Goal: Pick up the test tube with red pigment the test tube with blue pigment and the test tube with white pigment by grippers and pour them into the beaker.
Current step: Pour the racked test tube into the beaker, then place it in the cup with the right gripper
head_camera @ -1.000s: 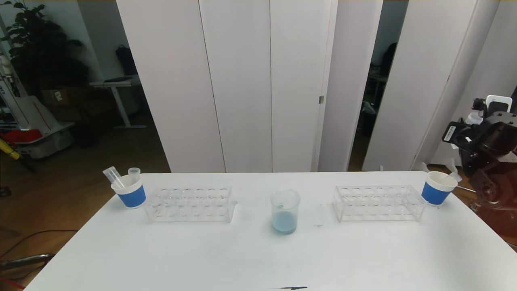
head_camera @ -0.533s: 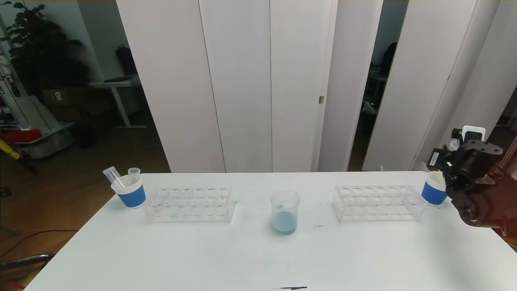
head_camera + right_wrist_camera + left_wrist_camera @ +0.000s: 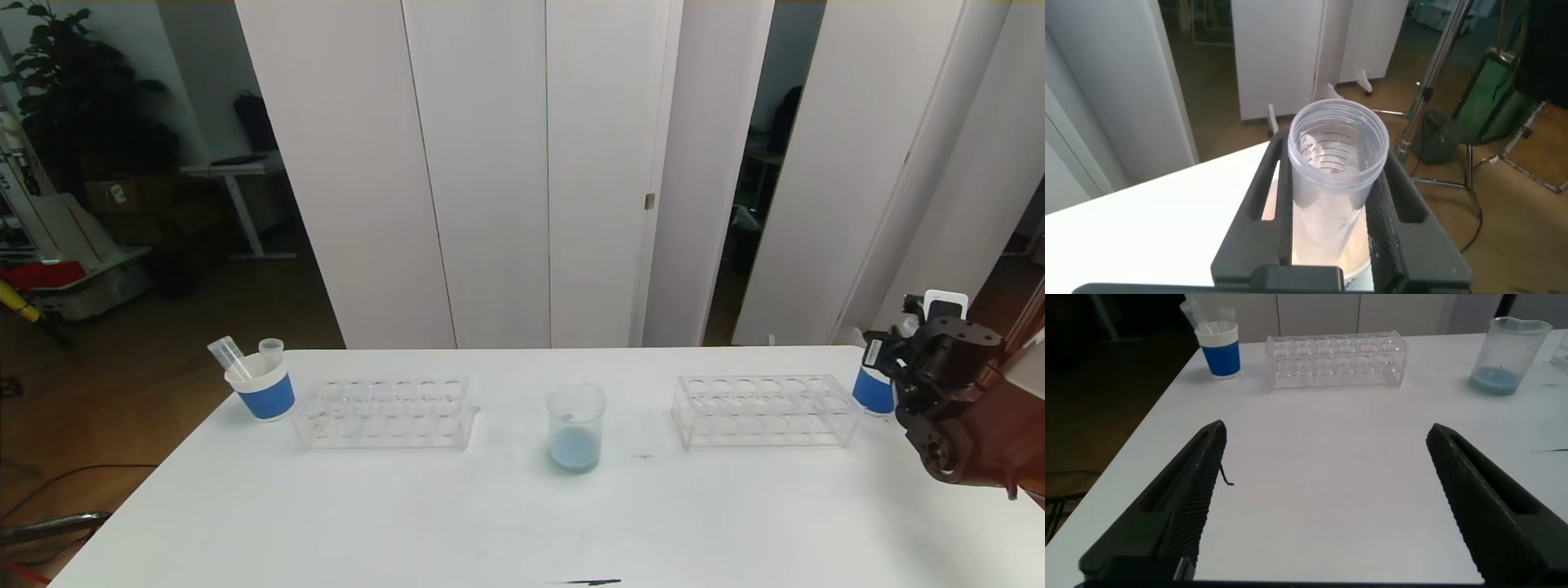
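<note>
The beaker (image 3: 575, 427) (image 3: 1507, 355) stands at mid-table with pale blue liquid in its bottom. My right gripper (image 3: 886, 359) (image 3: 1335, 151) hangs at the table's far right, shut on a clear graduated test tube (image 3: 1335, 188) whose open mouth faces the wrist camera. The tube's lower end points into a blue-and-white paper cup (image 3: 867, 392) (image 3: 1355, 273). No colour shows in it, so I cannot tell which pigment tube it is. My left gripper (image 3: 1324, 437) is open over bare table near the front left, holding nothing.
A second paper cup (image 3: 263, 388) (image 3: 1221, 351) at the far left holds two clear tubes (image 3: 226, 356). Two clear tube racks (image 3: 384, 412) (image 3: 763, 410) flank the beaker, with no tubes showing in them. A black mark (image 3: 592, 582) lies near the front edge.
My right arm has come down and moved in toward the right paper cup, now covering most of it. Nothing else has moved.
</note>
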